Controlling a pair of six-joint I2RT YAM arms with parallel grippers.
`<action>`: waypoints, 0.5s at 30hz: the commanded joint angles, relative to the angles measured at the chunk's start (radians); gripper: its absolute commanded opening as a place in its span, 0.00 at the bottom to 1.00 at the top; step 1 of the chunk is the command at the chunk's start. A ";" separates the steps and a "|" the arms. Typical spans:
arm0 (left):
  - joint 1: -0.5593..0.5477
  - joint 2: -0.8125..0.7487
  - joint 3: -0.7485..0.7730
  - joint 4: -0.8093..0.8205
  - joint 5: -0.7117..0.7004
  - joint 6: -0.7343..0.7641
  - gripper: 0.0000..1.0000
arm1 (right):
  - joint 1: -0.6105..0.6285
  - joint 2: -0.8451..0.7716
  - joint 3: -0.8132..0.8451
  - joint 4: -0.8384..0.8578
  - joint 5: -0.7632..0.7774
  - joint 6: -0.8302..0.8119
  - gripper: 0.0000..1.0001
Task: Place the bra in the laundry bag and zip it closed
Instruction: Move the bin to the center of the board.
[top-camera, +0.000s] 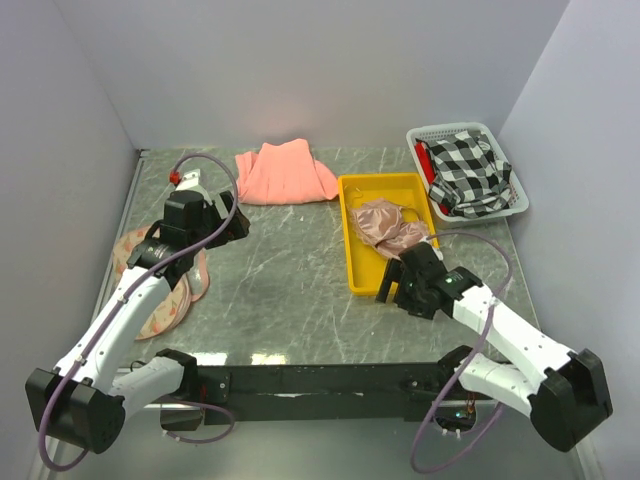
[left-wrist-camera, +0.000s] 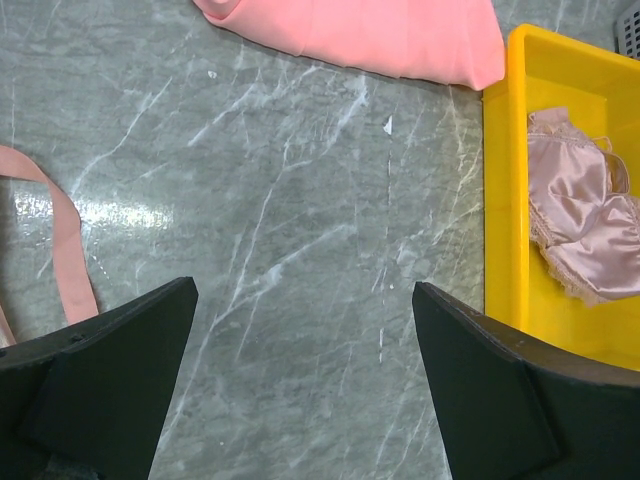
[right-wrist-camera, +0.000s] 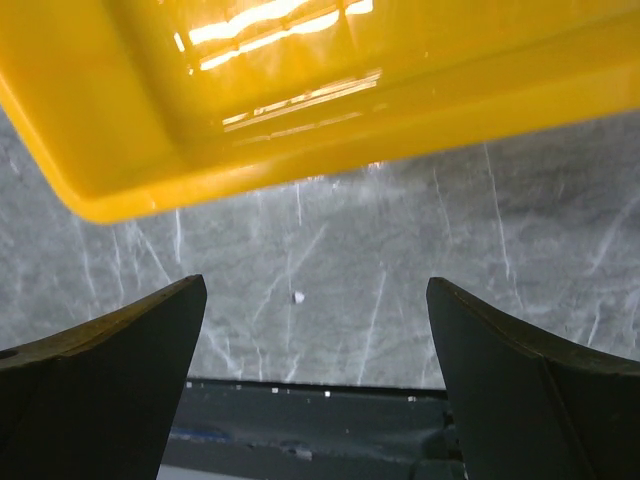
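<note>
**Two claws empty: bra not yet lifted**

Both claws are seen spread wide, with nothing held. The right claw (top-camera: 393, 288) is hung just off the near end of the yellow tray (top-camera: 348, 245), low over the counter (top-camera: 290, 280). Only the tray's corner, bare marble and the counter's black front edge are framed in its wrist view. The bra (top-camera: 392, 228) is lying crumpled in the tray, untouched. The left claw (top-camera: 238, 222) is held above the counter's left-middle, well apart from the tray. The laundry bag (top-camera: 172, 300) is spread flat at the left edge, largely covered by the left arm — whether its zip is open cannot be told.

Step judged in hand: the approach for the first pick. The next move is thought to call for the right claw to be carried forward over the tray wall, lowered onto the satin and closed on a cup edge or strap — the slippery fabric is likely to need a deep pinch.
</note>
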 joint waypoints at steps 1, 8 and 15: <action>0.001 -0.008 0.002 0.041 0.006 0.024 0.97 | 0.007 0.069 0.006 0.075 0.075 0.018 1.00; 0.001 0.006 0.005 0.039 -0.007 0.016 0.97 | 0.007 0.126 0.031 0.111 0.152 -0.005 1.00; 0.001 0.000 0.002 0.044 -0.015 0.019 0.97 | 0.002 0.197 0.078 0.119 0.224 -0.032 1.00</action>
